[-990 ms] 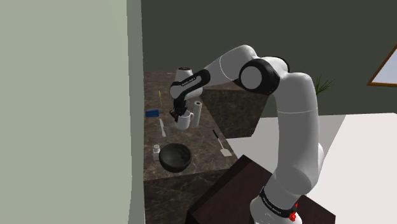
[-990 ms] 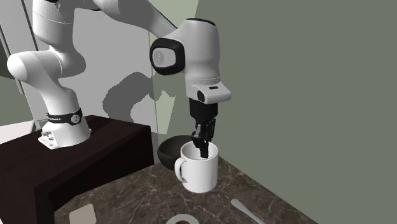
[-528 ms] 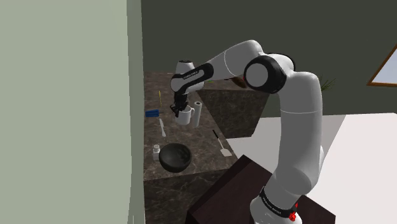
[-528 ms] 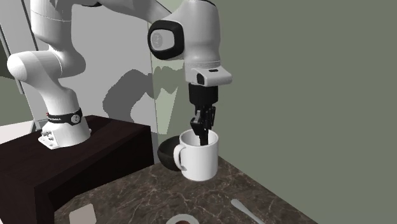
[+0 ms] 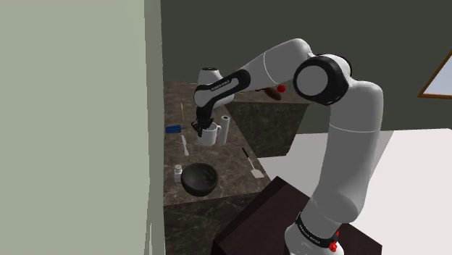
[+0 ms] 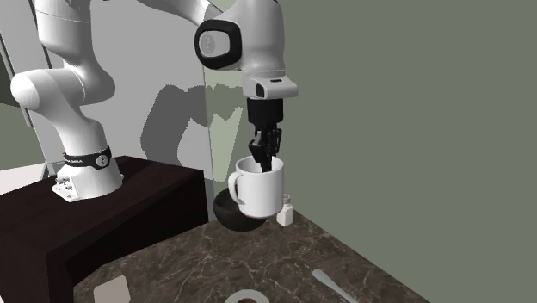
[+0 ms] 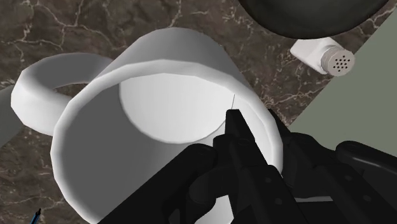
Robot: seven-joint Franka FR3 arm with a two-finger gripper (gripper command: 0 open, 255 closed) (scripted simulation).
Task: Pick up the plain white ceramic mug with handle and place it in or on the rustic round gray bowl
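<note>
White mug (image 6: 258,194) hangs over the dark counter (image 6: 258,267), its rim pinched by the black gripper (image 6: 263,163).

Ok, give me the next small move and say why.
Probably carry the white mug across toward the dark bowl, keeping its height. The gripper is shut on the mug's wall, one finger inside, and the mug looks clear of the counter; the bowl sits nearer the stand.
</note>
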